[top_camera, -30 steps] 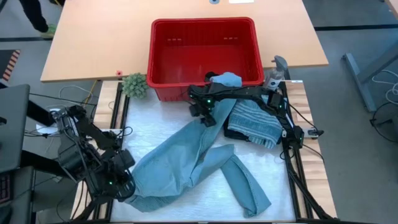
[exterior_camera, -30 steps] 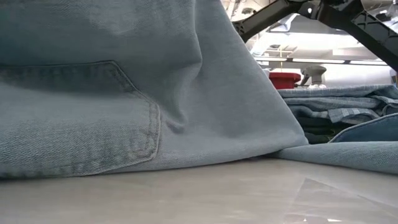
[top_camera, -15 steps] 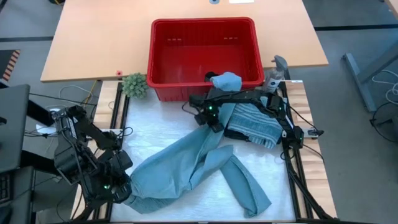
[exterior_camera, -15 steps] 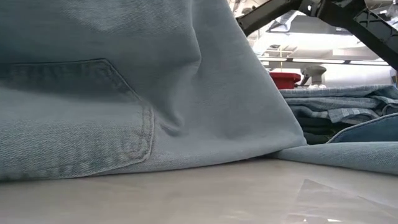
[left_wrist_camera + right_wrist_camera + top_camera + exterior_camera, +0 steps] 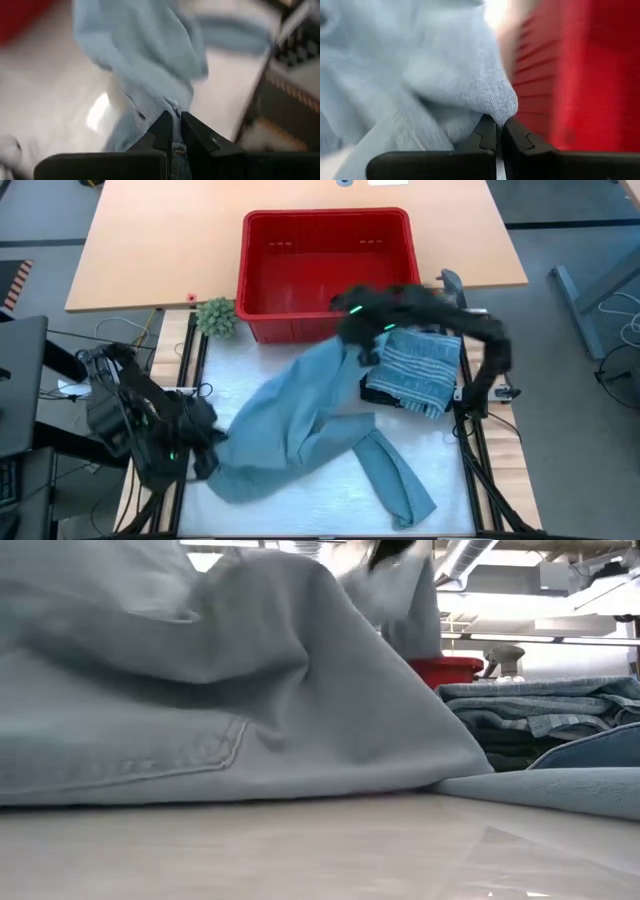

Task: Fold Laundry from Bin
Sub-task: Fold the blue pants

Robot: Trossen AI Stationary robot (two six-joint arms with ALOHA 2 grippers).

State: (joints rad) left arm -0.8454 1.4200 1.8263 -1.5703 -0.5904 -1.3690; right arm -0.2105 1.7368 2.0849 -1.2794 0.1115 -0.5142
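Right gripper point(image 5: 352, 330): I see it just in front of the bin's near wall, fingers point(image 5: 487, 134) pinched tight on a fold of the light blue denim jeans point(image 5: 300, 420).

Left gripper point(image 5: 200, 442): at the near left corner of the work surface, fingers point(image 5: 165, 131) clamped on a seamed edge of the same jeans.

Jeans: pale, washed blue denim, soft and creased. I read them as stretched between the two grippers, running from the near left up toward the bin, with one leg trailing off to the near right on the table point(image 5: 250, 375). A stitched back pocket point(image 5: 150, 755) shows in the low view.

Striped cloth point(image 5: 415, 370): blue-grey with fine pale stripes, folded, lying on top of a dark garment point(image 5: 385, 394) at the right of the jeans, near the right arm's base.

Bin point(image 5: 326, 225): red plastic, slotted walls, rolled rim, at the far side of the table behind the jeans.

Small green plant point(image 5: 216, 316): beside the bin's near left corner.

Writing or labels: none I can read.
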